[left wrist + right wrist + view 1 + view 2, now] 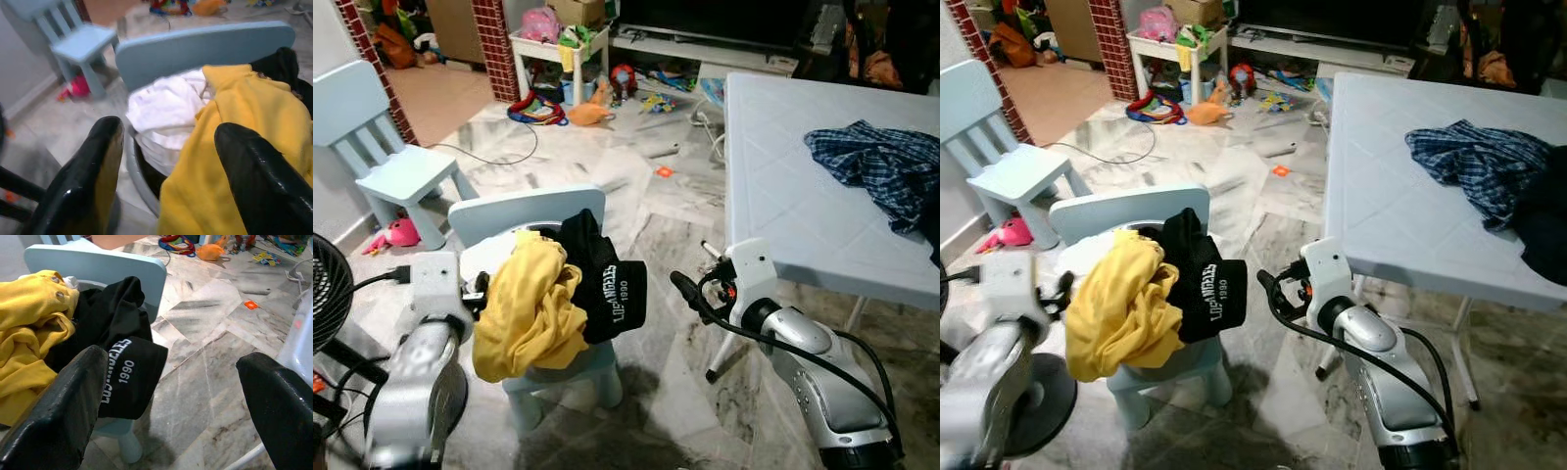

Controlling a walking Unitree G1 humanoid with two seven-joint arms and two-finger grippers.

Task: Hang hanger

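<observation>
A pile of clothes sits in a round basket (138, 172) on a small light-blue chair (524, 211): a yellow garment (529, 313), a black garment with white lettering (602, 279) and a white one (166, 107). My left gripper (168, 161) is open at the pile's left side, its fingers straddling the yellow and white cloth without closing on them. Over the floor to the right of the chair, my right gripper (176, 396) is open and holds nothing, level with the black garment.
A pale blue table (783, 196) with a blue plaid shirt (876, 162) stands on the right, close to my right arm. A second blue chair (401, 171) and a pink toy (399, 233) are at the left, a black fan (328, 294) nearer. Toys litter the far floor (587, 108).
</observation>
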